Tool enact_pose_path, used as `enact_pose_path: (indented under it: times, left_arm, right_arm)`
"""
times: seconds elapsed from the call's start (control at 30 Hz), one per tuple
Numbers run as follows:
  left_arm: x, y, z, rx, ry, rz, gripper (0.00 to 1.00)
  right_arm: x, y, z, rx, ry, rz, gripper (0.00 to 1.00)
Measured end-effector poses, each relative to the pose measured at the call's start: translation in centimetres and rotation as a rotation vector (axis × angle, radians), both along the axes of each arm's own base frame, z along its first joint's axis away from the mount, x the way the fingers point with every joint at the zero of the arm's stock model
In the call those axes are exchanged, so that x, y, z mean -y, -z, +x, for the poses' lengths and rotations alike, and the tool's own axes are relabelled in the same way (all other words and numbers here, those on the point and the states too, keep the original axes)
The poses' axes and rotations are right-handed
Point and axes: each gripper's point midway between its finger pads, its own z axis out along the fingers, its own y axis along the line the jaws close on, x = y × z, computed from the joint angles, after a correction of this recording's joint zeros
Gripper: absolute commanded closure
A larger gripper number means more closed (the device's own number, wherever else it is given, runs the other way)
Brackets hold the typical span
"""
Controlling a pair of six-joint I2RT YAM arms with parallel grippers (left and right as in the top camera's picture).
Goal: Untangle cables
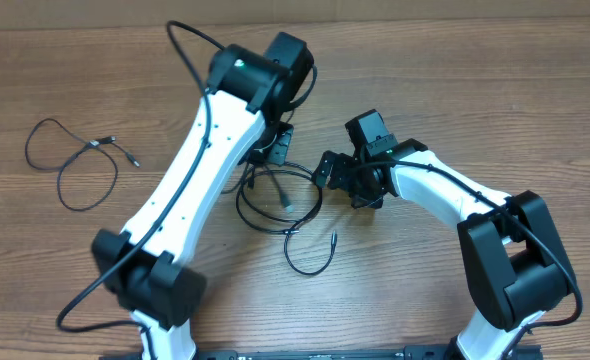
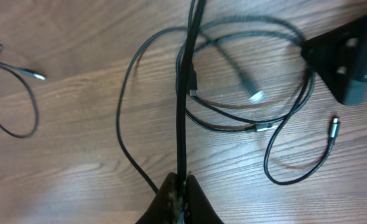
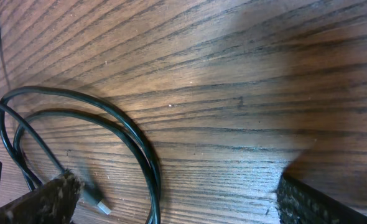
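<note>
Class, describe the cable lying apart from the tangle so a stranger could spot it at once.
Start at the left side of the wooden table, beyond the white left arm. There lies a thin black cable in open loops. Unlike the tangle at centre, it lies alone, with no gripper near it.

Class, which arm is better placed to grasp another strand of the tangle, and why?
Right: the right gripper hangs open at the tangle's loops, while the left gripper is shut on a cable.

We find tangled cables (image 1: 280,205) on the tabletop (image 1: 475,80) under the left end effector (image 2: 180,186), right end effector (image 1: 329,170) just right, lone cable (image 1: 75,160) well left.
</note>
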Motion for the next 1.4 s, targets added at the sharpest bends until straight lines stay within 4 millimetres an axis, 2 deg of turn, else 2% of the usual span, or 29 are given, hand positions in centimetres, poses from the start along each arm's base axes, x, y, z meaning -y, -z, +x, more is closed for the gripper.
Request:
enact_pose_path:
  times: [0.3, 0.6, 0.67, 0.7, 0.73, 0.77, 0.8, 0.83, 0.97, 1.03, 1.1, 1.23, 1.4]
  left_arm:
    - [0.4, 6.8, 0.8, -0.171, -0.024, 0.093, 0.95]
    - [0.0, 11.3, 0.9, -0.282, -0.048, 0.155, 0.9]
    - [-0.4, 12.2, 1.2, -0.294, -0.063, 0.16, 0.83]
    - [-0.5, 12.5, 1.4, -0.299, -0.071, 0.162, 0.72]
    - [-0.8, 12.8, 1.5, -0.303, -0.077, 0.162, 0.53]
    - [-0.8, 12.9, 1.6, -0.302, -0.089, 0.161, 0.4]
    - [-1.2, 13.2, 1.7, -0.304, -0.104, 0.162, 0.33]
    - [-1.3, 13.2, 1.8, -0.307, -0.105, 0.163, 0.28]
    - [-2.1, 13.2, 2.1, -0.308, -0.14, 0.156, 0.25]
    - [-2.4, 13.3, 2.3, -0.304, -0.149, 0.152, 0.11]
    - [-2.3, 13.4, 2.5, -0.305, -0.165, 0.124, 0.09]
    - [-0.9, 13.6, 1.5, -0.416, -0.143, -0.059, 0.09]
    - [-1.1, 13.2, 1.4, -0.49, -0.167, -0.236, 0.21]
  right_arm:
    - [0.0, 0.0, 0.0, -0.001, 0.001, -0.002, 0.0]
    - [0.1, 0.0, 0.0, -0.002, 0.001, -0.004, 0.0]
    - [0.1, 0.0, 0.0, -0.002, 0.001, -0.004, 0.0]
    - [0.1, 0.0, 0.0, -0.001, 0.001, -0.003, 0.0]
    - [0.1, 0.0, 0.0, -0.001, 0.001, -0.003, 0.0]
    - [0.1, 0.0, 0.0, -0.001, 0.001, -0.003, 0.0]
    - [0.1, 0.0, 0.0, -0.002, 0.001, -0.003, 0.0]
    - [0.1, 0.0, 0.0, -0.002, 0.001, -0.003, 0.0]
    - [0.1, 0.0, 0.0, -0.001, 0.001, -0.004, 0.0]
    - [0.1, 0.0, 0.0, -0.001, 0.001, -0.004, 0.0]
    - [0.1, 0.0, 0.0, -0.002, 0.001, -0.004, 0.0]
    - [0.1, 0.0, 0.0, -0.002, 0.001, -0.004, 0.0]
    - [0.1, 0.0, 0.0, -0.001, 0.001, -0.004, 0.0]
